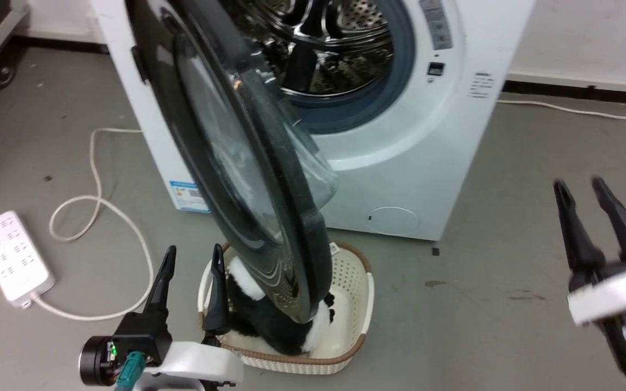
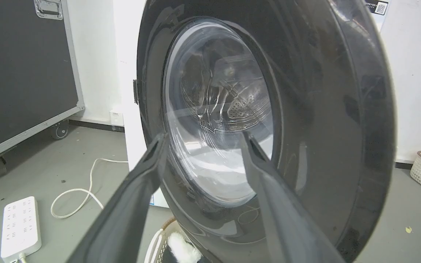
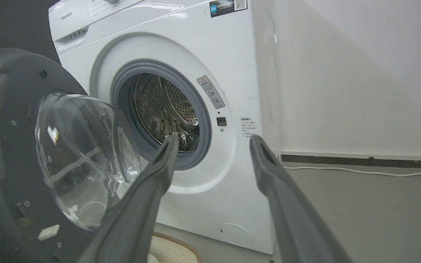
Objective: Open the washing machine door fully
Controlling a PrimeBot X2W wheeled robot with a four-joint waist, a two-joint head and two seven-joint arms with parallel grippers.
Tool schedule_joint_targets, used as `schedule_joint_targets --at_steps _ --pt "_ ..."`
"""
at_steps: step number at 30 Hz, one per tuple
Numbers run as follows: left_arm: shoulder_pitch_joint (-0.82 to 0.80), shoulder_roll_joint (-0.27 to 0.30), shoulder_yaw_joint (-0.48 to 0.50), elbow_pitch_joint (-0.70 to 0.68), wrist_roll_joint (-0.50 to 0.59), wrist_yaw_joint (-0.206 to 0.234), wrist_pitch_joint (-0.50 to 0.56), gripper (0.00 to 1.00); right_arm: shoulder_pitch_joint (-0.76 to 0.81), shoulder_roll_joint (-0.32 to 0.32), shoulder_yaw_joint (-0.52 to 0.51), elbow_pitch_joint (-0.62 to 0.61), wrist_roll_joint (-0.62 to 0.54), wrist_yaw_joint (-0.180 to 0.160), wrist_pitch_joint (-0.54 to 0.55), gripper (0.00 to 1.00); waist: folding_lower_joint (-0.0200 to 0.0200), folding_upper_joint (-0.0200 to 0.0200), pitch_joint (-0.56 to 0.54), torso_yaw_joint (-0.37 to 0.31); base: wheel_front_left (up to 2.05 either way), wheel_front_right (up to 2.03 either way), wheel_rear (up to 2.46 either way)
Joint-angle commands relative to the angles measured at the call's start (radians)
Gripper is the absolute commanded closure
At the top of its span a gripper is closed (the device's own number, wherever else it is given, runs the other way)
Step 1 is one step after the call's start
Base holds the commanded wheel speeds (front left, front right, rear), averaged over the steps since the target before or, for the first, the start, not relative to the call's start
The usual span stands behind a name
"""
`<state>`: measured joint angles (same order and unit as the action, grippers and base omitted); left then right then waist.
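Door [image 1: 248,179] stands half open, edge-on: left gripper [image 1: 193,250] near its outer face, right gripper [image 1: 579,183] well apart on its inner side; both fingers wide, empty.

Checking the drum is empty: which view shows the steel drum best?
Right wrist view: the steel drum shows nearly whole beside the open washing machine door. The head view cuts off its top, the door covering part; the left wrist view gives it warped through the door's glass.
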<state>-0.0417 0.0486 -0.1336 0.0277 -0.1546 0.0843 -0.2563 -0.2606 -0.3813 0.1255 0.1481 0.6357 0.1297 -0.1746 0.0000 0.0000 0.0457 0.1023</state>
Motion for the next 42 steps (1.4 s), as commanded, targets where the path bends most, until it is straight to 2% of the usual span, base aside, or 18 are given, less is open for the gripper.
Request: schedule_joint_targets --at_steps 1,6,8,12,17,25,26,27,29,34,42 --pt "0.014 0.002 0.006 0.004 -0.004 -0.006 -0.006 0.00 0.037 0.009 -0.016 -0.012 -0.042 0.001 -0.020 0.00 0.0000 0.0000 -0.005 -0.013 0.00 0.00 0.00" --pt "0.027 0.002 0.018 0.019 -0.009 -0.027 -0.006 0.00 0.186 0.134 -0.134 -0.088 -0.293 0.001 -0.074 0.00 0.0000 0.0000 -0.006 -0.038 0.00 0.00 0.00" --pt "0.035 0.002 0.016 0.026 -0.009 -0.031 -0.006 0.00 0.237 0.196 -0.170 -0.118 -0.363 0.001 -0.081 0.00 0.0000 0.0000 -0.004 -0.047 0.00 0.00 0.00" --pt "0.041 0.002 0.017 0.034 0.002 -0.037 -0.006 0.00 0.312 0.277 -0.196 -0.147 -0.464 0.001 -0.086 0.00 0.0000 0.0000 -0.001 -0.057 0.00 0.00 0.00" --pt "0.047 0.002 0.018 0.033 0.018 -0.038 -0.006 0.00 0.337 0.309 -0.189 -0.181 -0.518 0.001 -0.087 0.00 0.0000 0.0000 0.002 -0.069 0.00 0.00 0.00" --pt "0.044 0.002 0.010 0.046 0.026 -0.050 -0.006 0.00 0.339 0.322 -0.182 -0.209 -0.550 0.001 -0.087 0.00 0.0000 0.0000 0.010 -0.075 0.00 0.00 0.00" --pt "0.043 0.002 0.010 0.048 0.024 -0.052 -0.006 0.60 0.338 0.323 -0.182 -0.211 -0.551 0.001 -0.087 0.00 0.0000 0.0000 0.012 -0.075 0.00 0.00 0.00" --pt "0.041 0.002 0.010 0.048 0.023 -0.054 -0.006 1.00 0.337 0.324 -0.182 -0.212 -0.550 0.001 -0.087 0.00 0.0000 0.0000 0.013 -0.075 0.00 0.00 0.00" --pt "0.038 0.002 0.008 0.044 0.027 -0.053 -0.006 1.00 0.336 0.325 -0.182 -0.214 -0.547 0.001 -0.087 0.00 0.0000 0.0000 0.015 -0.075 0.00 0.00 0.00" --pt "0.027 0.002 0.039 -0.005 0.003 -0.020 -0.006 1.00 0.330 0.328 -0.192 -0.210 -0.555 0.001 -0.087 0.00 0.0000 0.0000 0.022 -0.079 0.00 0.00 0.00" --pt "-0.031 0.002 0.123 -0.199 -0.061 0.026 -0.006 1.00 0.314 0.331 -0.197 -0.209 -0.553 0.001 -0.087 0.00 0.0000 0.0000 0.023 -0.101 0.00 0.00 0.00"
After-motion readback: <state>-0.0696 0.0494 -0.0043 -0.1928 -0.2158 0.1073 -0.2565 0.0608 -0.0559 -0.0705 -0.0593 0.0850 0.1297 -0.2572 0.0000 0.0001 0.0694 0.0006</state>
